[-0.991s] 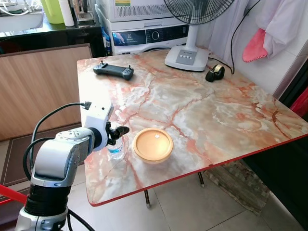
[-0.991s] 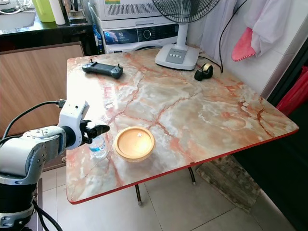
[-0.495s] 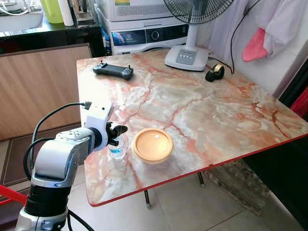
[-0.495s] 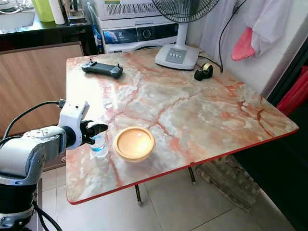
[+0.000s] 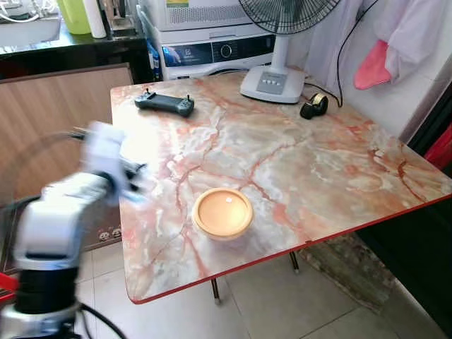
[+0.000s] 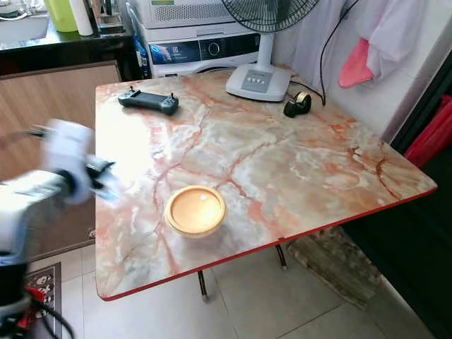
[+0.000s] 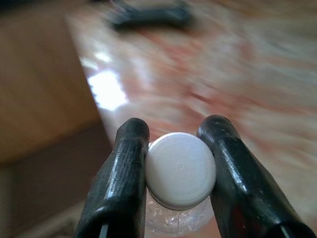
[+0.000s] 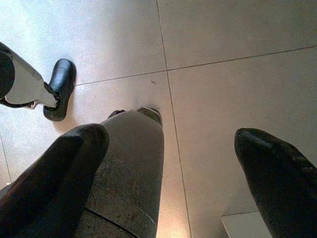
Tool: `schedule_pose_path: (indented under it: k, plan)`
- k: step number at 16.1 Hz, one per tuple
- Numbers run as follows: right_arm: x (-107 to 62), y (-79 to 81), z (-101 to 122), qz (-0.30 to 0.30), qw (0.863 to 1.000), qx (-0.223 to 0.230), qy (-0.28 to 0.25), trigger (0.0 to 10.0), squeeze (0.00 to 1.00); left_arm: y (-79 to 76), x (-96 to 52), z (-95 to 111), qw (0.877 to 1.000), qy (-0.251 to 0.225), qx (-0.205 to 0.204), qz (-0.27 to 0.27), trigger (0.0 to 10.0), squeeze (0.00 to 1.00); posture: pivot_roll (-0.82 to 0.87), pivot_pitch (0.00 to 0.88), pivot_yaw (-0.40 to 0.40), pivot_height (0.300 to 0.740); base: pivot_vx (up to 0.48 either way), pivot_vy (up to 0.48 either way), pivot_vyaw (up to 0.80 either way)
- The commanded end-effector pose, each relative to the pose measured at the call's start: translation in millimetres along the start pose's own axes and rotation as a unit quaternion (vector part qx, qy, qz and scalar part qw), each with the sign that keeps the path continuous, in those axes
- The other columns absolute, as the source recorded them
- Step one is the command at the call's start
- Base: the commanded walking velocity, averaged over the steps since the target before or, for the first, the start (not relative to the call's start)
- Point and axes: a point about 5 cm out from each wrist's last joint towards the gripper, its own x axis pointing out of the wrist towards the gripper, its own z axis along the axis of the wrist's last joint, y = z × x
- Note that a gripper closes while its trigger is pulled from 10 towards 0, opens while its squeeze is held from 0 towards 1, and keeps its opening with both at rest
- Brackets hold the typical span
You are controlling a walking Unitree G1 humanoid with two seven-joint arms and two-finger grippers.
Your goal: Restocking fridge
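Pinching the white cap of a small clear water bottle (image 7: 180, 171), the left gripper (image 7: 173, 173) is blurring beside the left edge of the marble table (image 5: 296, 162), bottle aloft there. An orange bowl (image 5: 222, 212) is sitting near the front edge. Hanging idle, the right gripper (image 8: 173, 173) is gaping wide over floor tiles.
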Motion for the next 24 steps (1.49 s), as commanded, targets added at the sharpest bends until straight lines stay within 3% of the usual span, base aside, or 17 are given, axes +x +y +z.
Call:
schedule_pose_path:
  k: [1,2,4,5,6,7,9,11,13,15,16,18,19,21,24]
  plan:
    - [-0.5,-0.8,-2,0.0,1.0,0.0,0.003,10.0,0.0,25.5,-7.0,-2,0.998,-0.016,0.007,0.061,7.1,0.0,0.22,0.0,-0.049,0.74,0.0,0.0,0.0]
    - [-0.6,-1.0,-2,0.0,1.0,0.0,0.003,10.0,0.0,32.0,-9.3,-7,0.997,-0.018,0.005,0.073,10.0,0.0,0.23,0.0,-0.05,0.74,0.0,0.0,0.0]
    - [-0.9,-1.9,-2,0.001,1.0,-0.002,0.005,10.0,0.0,61.1,-19.5,-37,0.989,-0.026,-0.055,0.133,10.0,0.0,0.23,0.002,-0.057,0.74,0.0,0.0,0.0]
    - [-1.1,-2.7,-2,0.001,1.0,-0.004,0.006,10.0,0.0,83.2,-28.1,-72,0.973,-0.019,-0.106,0.206,10.0,0.0,0.24,0.0,-0.057,0.74,0.0,0.0,0.0]
    - [-1.2,-2.7,-2,0.001,1.0,-0.003,0.005,10.0,0.0,95.2,-36.4,-110,0.957,0.014,-0.145,0.25,10.0,0.0,0.23,0.001,-0.055,0.74,0.0,0.0,0.0]
    - [-1.3,-2.5,-2,0.0,1.0,0.0,0.003,10.0,0.0,99.0,-47.1,-153,0.946,0.068,-0.142,0.283,10.0,0.0,0.22,0.0,-0.054,0.74,0.0,0.0,0.0]
    - [-1.4,-2.9,-3,-0.011,1.0,0.018,-0.004,10.0,0.0,88.0,-57.1,-195,0.948,0.123,-0.111,0.271,10.0,0.0,0.22,0.0,-0.048,0.74,0.0,0.0,0.0]
    - [-1.6,-2.9,-4,-0.028,0.998,0.061,-0.014,10.0,0.0,65.1,-66.7,-237,0.947,0.178,-0.111,0.242,10.0,0.0,0.21,0.0,-0.043,0.74,0.0,0.0,0.0]
    - [-1.4,-2.1,-5,-0.039,0.995,0.093,-0.02,10.0,0.0,39.8,-67.4,-265,0.956,0.204,-0.08,0.193,10.0,0.0,0.21,0.0,-0.038,0.74,0.0,0.0,0.0]
    - [-1.0,-0.8,-5,-0.049,0.991,0.121,-0.03,10.0,0.0,17.9,-72.1,-293,0.954,0.243,-0.083,0.158,10.0,0.0,0.19,0.0,-0.029,0.74,0.0,0.0,0.0]
    - [-1.1,-0.5,-5,-0.056,0.988,0.137,-0.036,10.0,0.0,11.8,-74.6,-300,0.951,0.259,-0.081,0.15,10.0,0.0,0.19,0.0,-0.028,0.74,0.0,0.0,0.0]
    - [-2.0,-0.8,-6,-0.083,0.974,0.199,-0.064,10.0,0.0,-8.2,-74.6,-313,0.951,0.298,-0.007,0.086,10.0,0.0,0.19,0.0,-0.025,0.74,0.0,0.0,0.0]
    - [-2.3,0.1,-6,-0.093,0.967,0.227,-0.076,10.0,0.0,-15.8,-74.7,-318,0.949,0.31,0.01,0.062,10.0,0.0,0.19,0.0,-0.018,0.74,0.0,0.0,0.0]
    - [-2.7,1.0,-4,-0.091,0.964,0.233,-0.094,10.0,0.0,-24.0,-78.4,-327,0.943,0.331,0.005,0.045,10.0,0.0,0.18,0.0,-0.014,0.74,0.0,0.0,0.0]
    - [-2.1,4.1,-3,-0.078,0.972,0.204,-0.093,10.0,0.0,-30.0,-80.5,-332,0.939,0.343,0.003,0.029,10.0,0.0,0.17,0.0,-0.007,0.74,0.0,0.0,0.0]
